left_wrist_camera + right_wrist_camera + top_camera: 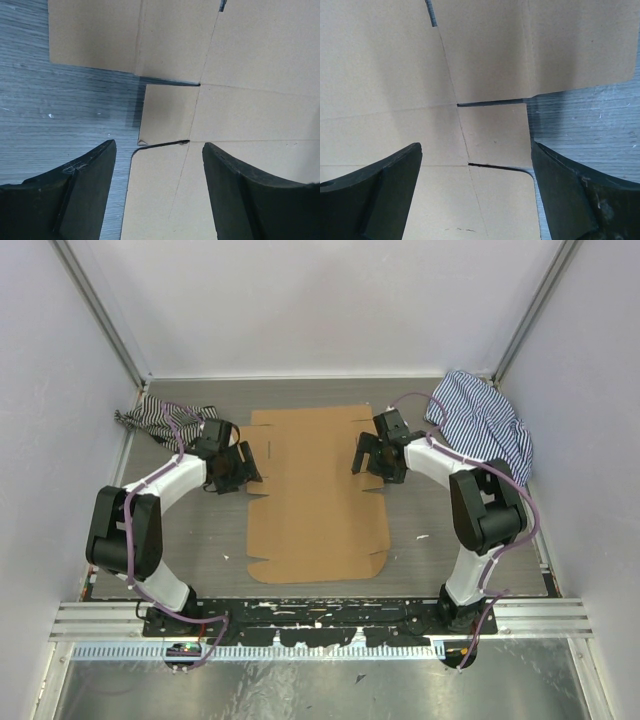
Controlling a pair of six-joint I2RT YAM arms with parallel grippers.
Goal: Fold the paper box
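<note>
**Item 1, left gripper [247,467].** We note the arm folded at the elbow, forearm angled inward, wrist tipped down. Its black fingers are spread wide with nothing gripped. Beneath their span lies the left edge of the paper box [315,510], where two slits set off a small tab. We cannot tell whether the tips touch the card.

**Item 2, right gripper [358,456].** We log a mirrored pose. Its jaws are wide and empty over the matching tab on the right edge.

**Item 3, the paper box.** We find it lying flat between both tools. It is plain brown corrugated card, matte, scored with creases, with rounded flap corners.

**Item 4, table [200,540].** Grey wood-grain.

**Item 5, cloths.** A dark-striped cloth [160,422] is bunched behind the left tool. A blue-striped cloth [480,425] is heaped behind the right.
</note>
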